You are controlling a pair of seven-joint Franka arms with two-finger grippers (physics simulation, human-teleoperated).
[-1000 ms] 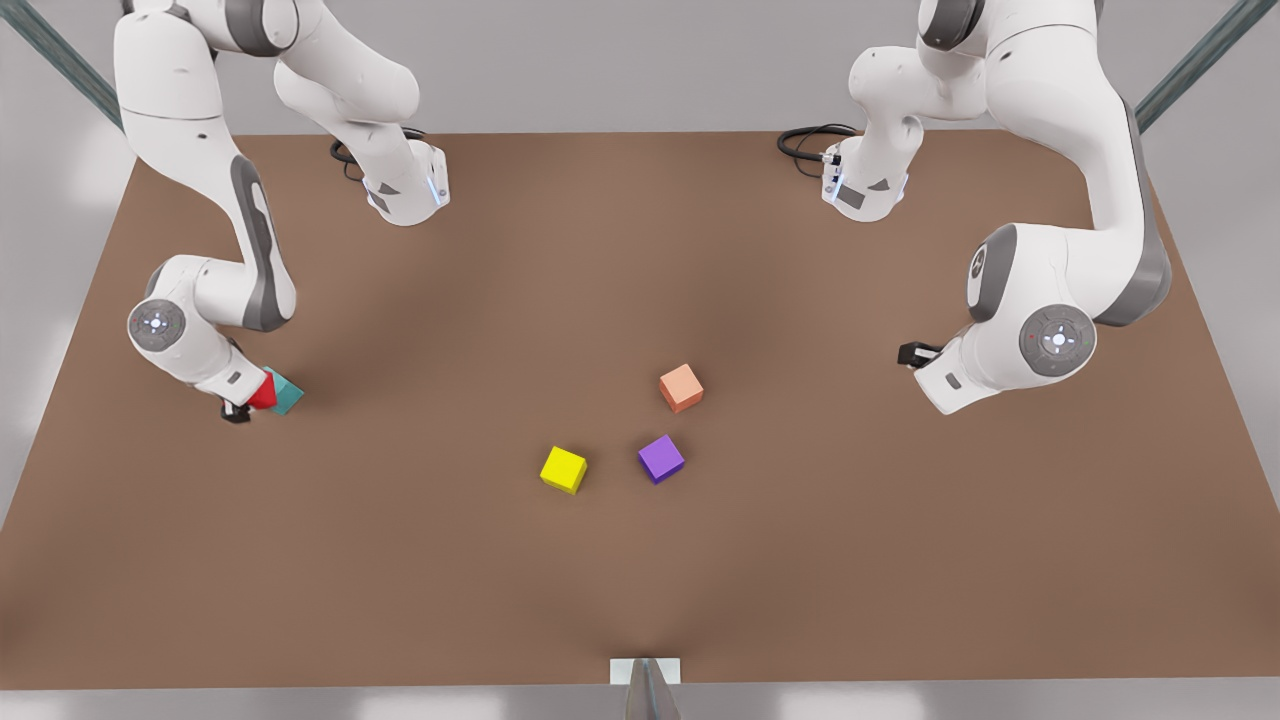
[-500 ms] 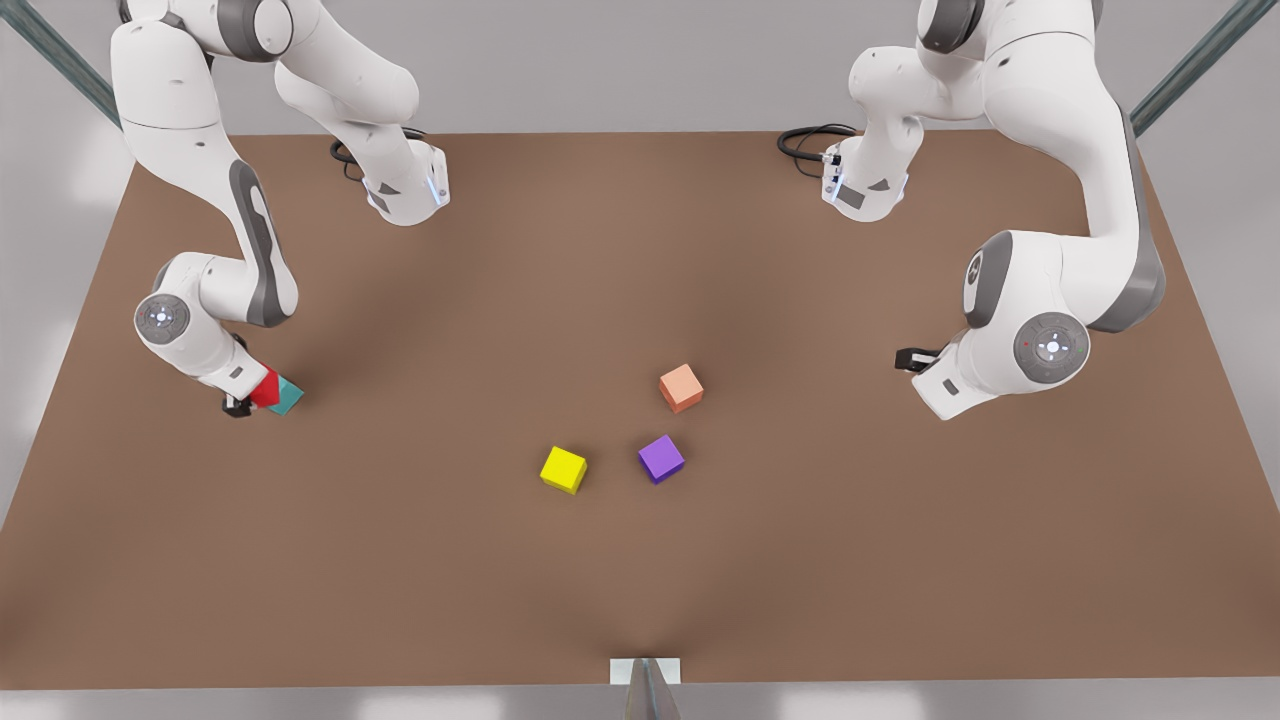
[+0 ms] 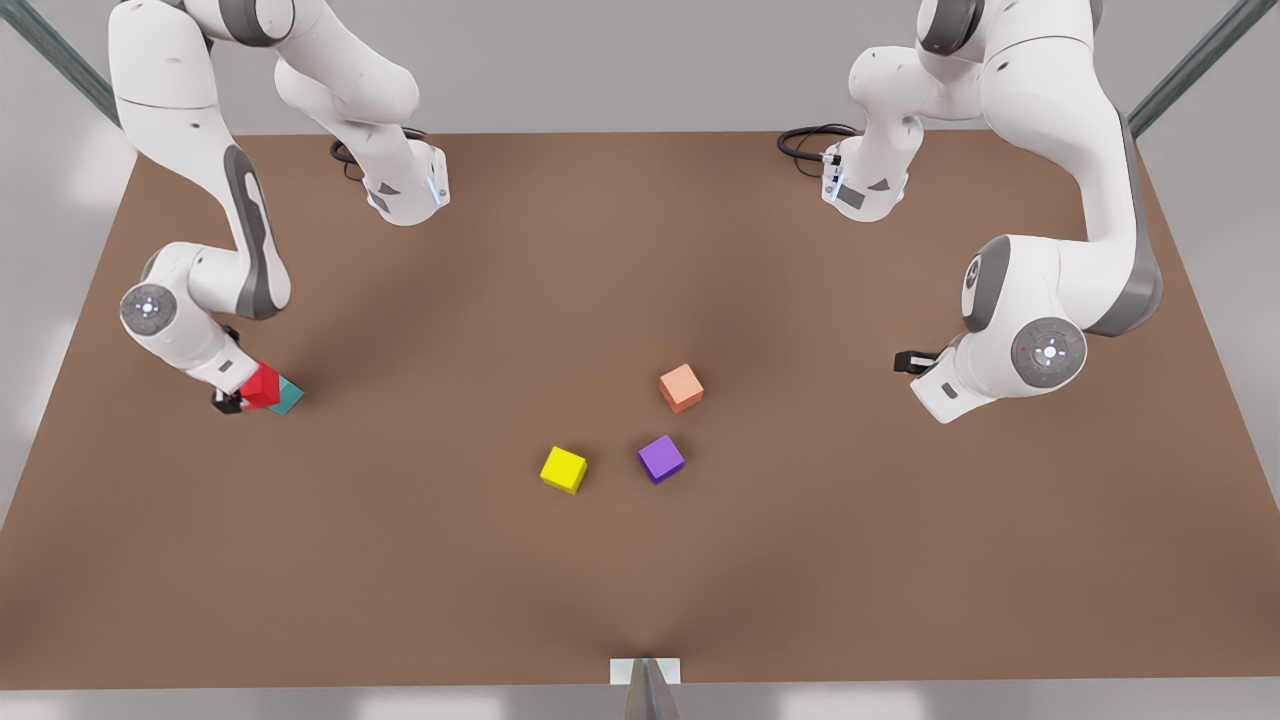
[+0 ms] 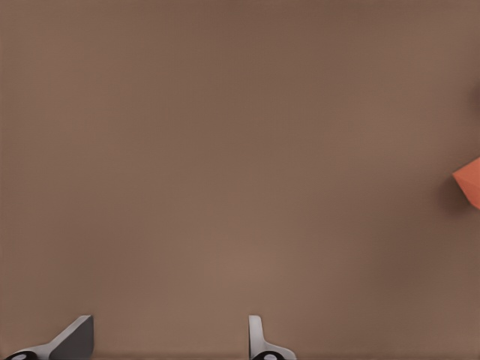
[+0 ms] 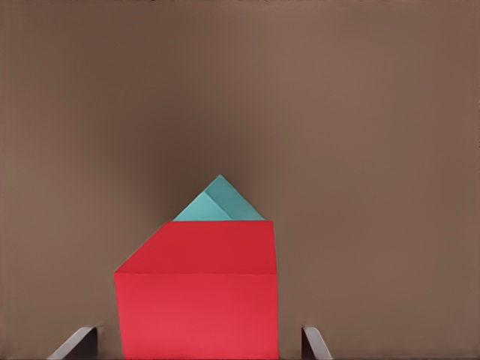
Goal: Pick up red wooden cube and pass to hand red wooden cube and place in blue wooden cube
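The red wooden cube (image 3: 262, 385) sits on top of the blue wooden cube (image 3: 289, 398), a teal block near the front view's left edge of the table. In the right wrist view the red wooden cube (image 5: 199, 292) covers most of the blue wooden cube (image 5: 219, 204). My right gripper (image 3: 232, 402) stands open around the red cube, and its fingers (image 5: 81, 341) show a gap on both sides. My left gripper (image 3: 905, 360) waits open and holds nothing at the front view's right, its fingertips (image 4: 259, 341) above bare table.
A salmon-orange cube (image 3: 681, 387), a purple cube (image 3: 661, 458) and a yellow cube (image 3: 563, 469) lie near the middle of the brown table (image 3: 640, 580). The salmon cube's corner (image 4: 469, 180) shows in the left wrist view. Both arm bases stand at the far edge.
The arm on the front view's left has drawn back a little to the left and upward, uncovering more of the red cube. The cubes have stayed put; the other arm barely shifted.
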